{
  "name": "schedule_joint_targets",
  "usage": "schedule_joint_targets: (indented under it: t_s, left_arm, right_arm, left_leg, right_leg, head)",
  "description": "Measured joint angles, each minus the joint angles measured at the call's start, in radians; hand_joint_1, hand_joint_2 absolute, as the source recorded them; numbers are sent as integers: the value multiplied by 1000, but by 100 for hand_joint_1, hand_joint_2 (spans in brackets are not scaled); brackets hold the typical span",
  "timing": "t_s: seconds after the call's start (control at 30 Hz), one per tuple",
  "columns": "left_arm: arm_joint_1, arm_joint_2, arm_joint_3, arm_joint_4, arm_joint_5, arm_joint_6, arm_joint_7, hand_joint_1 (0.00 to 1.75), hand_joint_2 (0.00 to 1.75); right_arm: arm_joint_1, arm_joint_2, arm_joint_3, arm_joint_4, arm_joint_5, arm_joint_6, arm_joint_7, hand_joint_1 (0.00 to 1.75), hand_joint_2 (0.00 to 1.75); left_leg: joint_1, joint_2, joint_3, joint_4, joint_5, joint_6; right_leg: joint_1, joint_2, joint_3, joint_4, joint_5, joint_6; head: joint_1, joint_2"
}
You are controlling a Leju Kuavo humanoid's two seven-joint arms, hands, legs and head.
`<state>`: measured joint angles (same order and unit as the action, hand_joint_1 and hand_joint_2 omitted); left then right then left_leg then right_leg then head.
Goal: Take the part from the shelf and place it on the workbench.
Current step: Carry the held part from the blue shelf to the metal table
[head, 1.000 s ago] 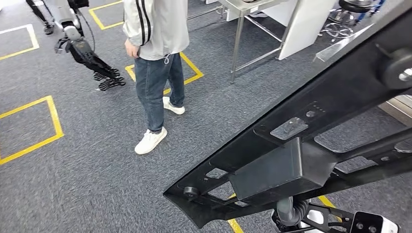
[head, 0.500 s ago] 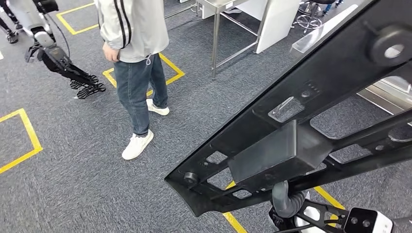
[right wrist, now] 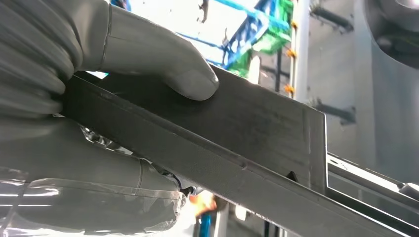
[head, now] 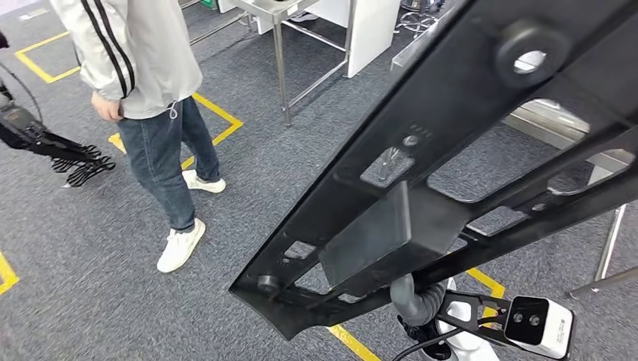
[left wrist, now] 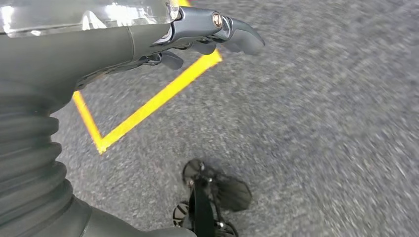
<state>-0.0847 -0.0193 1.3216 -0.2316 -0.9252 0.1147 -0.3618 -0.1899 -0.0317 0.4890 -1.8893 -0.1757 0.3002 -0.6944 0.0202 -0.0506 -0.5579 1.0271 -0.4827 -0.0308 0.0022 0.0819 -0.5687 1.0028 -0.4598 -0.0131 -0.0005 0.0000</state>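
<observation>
The long black part (head: 451,173) rides slantwise across the robot's front, clamped in the right hand (right wrist: 99,113) with its far end toward the steel desk (head: 572,124), while the left hand (left wrist: 197,37) hangs empty, fingers open.

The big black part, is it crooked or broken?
The part slants steeply across the head view, gripped by the right hand at one edge. No crack or break shows. A person stands close on the carpet.
</observation>
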Motion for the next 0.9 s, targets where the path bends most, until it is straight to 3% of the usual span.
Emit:
schedule_joint_targets:
  t_s: [0.03,0.1,0.17,0.2,0.27,0.3,0.33,0.37,0.4,0.47,0.53,0.57,0.63,0.7,0.73,0.8,0.83,0.87,0.9]
  left_arm:
    - [-1,1,0,0,-1,-1,1,0,175]
    - [-2,2,0,0,-2,-1,4,0,175]
    - [-3,4,0,1,-2,0,9,0,175]
    - [-3,4,0,1,-2,0,11,0,175]
    - [-1,6,0,1,-1,2,16,0,175]
    - [0,6,0,1,-1,3,17,0,175]
    - [1,7,0,1,0,4,18,0,175]
    - [0,7,0,1,1,4,18,0,175]
    - [-1,7,0,1,1,4,18,0,175]
    - [-4,7,0,1,2,5,21,0,175]
    - [-6,7,0,1,4,5,26,0,175]
    - [-7,7,0,1,5,6,30,0,175]
    - [-8,7,1,1,8,6,37,0,175]
    - [-9,8,1,1,10,7,40,0,175]
    - [-8,8,2,1,12,7,41,0,175]
    - [-2,7,4,1,15,7,42,0,175]
    - [0,7,5,1,16,7,42,0,175]
    - [2,7,6,1,16,6,42,0,175]
    - [2,6,6,1,16,5,42,0,175]
  right_arm:
    - [7,-8,1,-8,-6,-1,-2,175,175]
    - [29,-26,1,-29,-10,4,-3,175,175]
    - [53,-41,-1,-53,-6,18,-3,175,175]
    - [62,-46,-2,-65,-3,27,-3,175,175]
    - [75,-52,-6,-78,4,39,-4,175,175]
    - [82,-54,-7,-81,7,43,-3,175,175]
    - [87,-56,-10,-82,9,45,-3,175,175]
    - [91,-58,-12,-82,10,48,-3,175,175]
    - [92,-60,-15,-83,11,50,-3,175,175]
    - [91,-65,-20,-83,6,53,-3,175,175]
    - [88,-74,-28,-83,-12,55,-3,175,175]
    - [86,-81,-32,-81,-24,58,-3,175,175]
    - [86,-97,-44,-77,-49,69,-3,175,175]
    - [87,-107,-55,-74,-63,84,-3,175,175]
    - [88,-110,-59,-72,-68,92,-3,175,175]
    - [91,-115,-65,-66,-71,107,-3,175,175]
    - [93,-117,-68,-62,-72,114,-3,175,175]
    - [94,-118,-70,-59,-71,120,-2,175,175]
    - [95,-119,-73,-56,-70,126,-2,175,175]
  left_leg:
    - [0,-12,6,-15,-1,5]
    - [-1,1,6,-18,1,17]
    - [2,20,8,-26,6,30]
    - [3,31,9,-30,8,35]
    - [1,56,9,-32,7,41]
    - [-1,68,8,-32,6,42]
    - [-1,80,9,-31,5,42]
    - [-1,91,9,-31,4,41]
    - [-1,100,11,-31,2,40]
    - [-4,116,16,-30,-2,33]
    - [-8,129,21,-29,-6,23]
    - [-10,138,23,-30,-8,18]
    - [-9,144,27,-29,-13,7]
    - [-5,109,9,20,-49,-2]
    - [-3,85,-16,77,-80,-4]
    - [-2,64,-83,213,-136,-6]
    - [-2,61,-108,256,-143,-6]
    - [-2,60,-115,261,-129,-5]
    - [-2,58,-103,223,-96,-3]
  right_leg:
    - [0,7,-5,3,0,5]
    - [-1,20,-11,2,3,16]
    - [0,0,-23,25,-14,25]
    - [0,-21,-43,66,-39,30]
    - [-4,-62,-109,201,-104,38]
    - [-7,-69,-140,263,-126,41]
    - [-9,-71,-156,296,-130,43]
    - [-11,-74,-154,291,-116,44]
    - [-12,-80,-129,244,-86,44]
    - [-8,-121,-49,94,-26,37]
    - [1,-153,-5,5,-5,26]
    - [5,-151,-4,-3,-7,21]
    - [2,-129,-4,-8,-2,12]
    - [-4,-109,1,-16,4,1]
    - [-5,-100,2,-17,5,-3]
    - [-4,-78,2,-16,5,-7]
    - [-3,-65,2,-15,5,-8]
    - [-2,-52,3,-13,4,-8]
    - [-1,-40,4,-10,2,-8]
  head:
    - [-1,0]
    - [-1,0]
    - [3,0]
    - [7,0]
    - [14,0]
    - [15,0]
    - [15,0]
    - [15,0]
    - [15,0]
    - [15,0]
    - [15,0]
    - [14,0]
    - [13,0]
    - [10,0]
    - [8,0]
    - [5,0]
    - [4,0]
    - [4,0]
    - [4,0]
